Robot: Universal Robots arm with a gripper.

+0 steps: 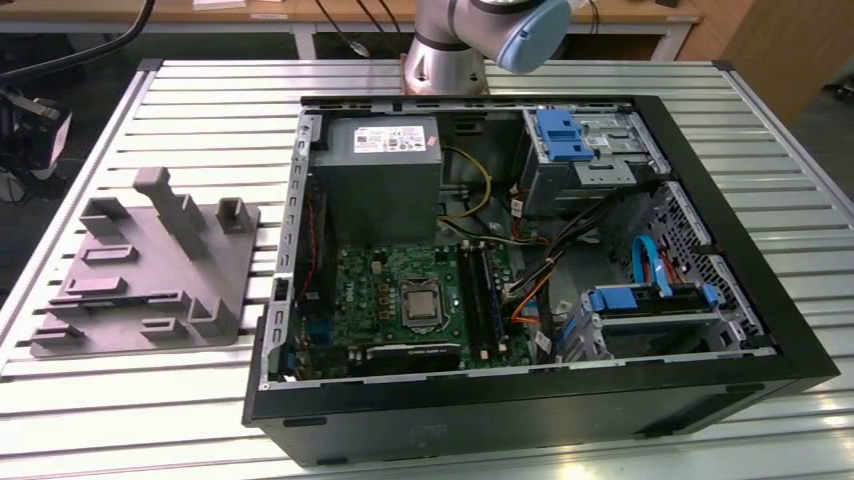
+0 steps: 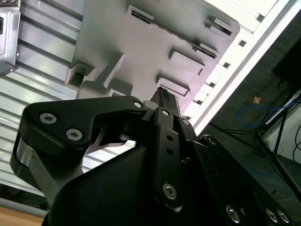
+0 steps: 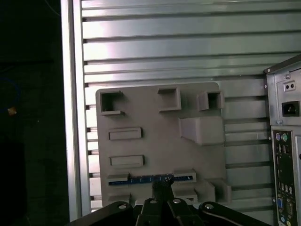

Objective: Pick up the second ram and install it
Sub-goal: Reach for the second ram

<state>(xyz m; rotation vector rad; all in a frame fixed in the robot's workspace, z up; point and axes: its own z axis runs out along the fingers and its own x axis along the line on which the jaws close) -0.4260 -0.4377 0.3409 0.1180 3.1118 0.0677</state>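
Note:
In the first wrist view the second ram, a slim dark bluish stick, lies on edge in a long slot of the grey fixture tray. My gripper hangs well above it, its tip in line with the stick's middle. In the second wrist view the gripper shows its two black fingers pressed together, shut on nothing, with the tray far below. The exterior view has the tray on the table at its left and the open computer case with the motherboard's memory slots.
The slatted metal table carries both tray and case. The case's rear panel with ports stands close beside the tray. Cables, blue drive cages and a power supply crowd the case. Beyond the table edge is dark floor.

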